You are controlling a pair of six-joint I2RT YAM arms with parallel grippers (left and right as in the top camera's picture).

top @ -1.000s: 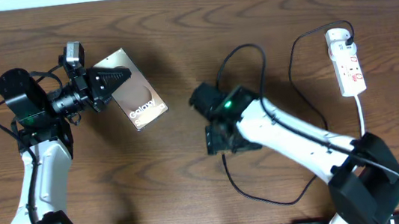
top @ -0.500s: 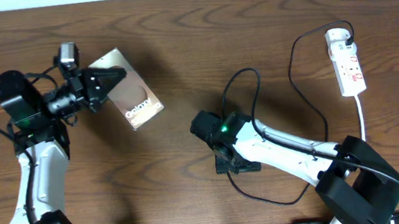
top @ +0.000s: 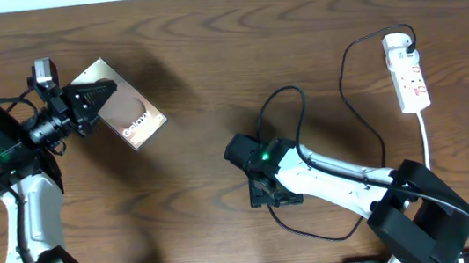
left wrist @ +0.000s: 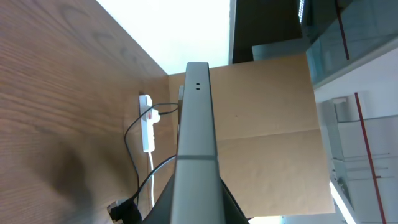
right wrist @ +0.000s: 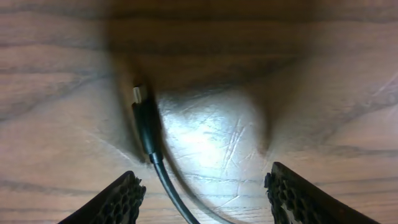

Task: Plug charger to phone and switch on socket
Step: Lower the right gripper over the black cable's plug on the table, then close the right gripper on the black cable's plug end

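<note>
Even light overhead; right wrist view dim, glare on the table (right wrist: 214,134) beside the charger (right wrist: 147,127).

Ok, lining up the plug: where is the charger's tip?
In the right wrist view the charger's tip lies on the table, left of centre, ahead of the open jaws of the right gripper.

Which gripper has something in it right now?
The left gripper: it is shut on the phone. The right gripper is open and empty, above the charger plug.

Left hand (top: 96,98) clamped, right hand (right wrist: 205,196) splayed.
</note>
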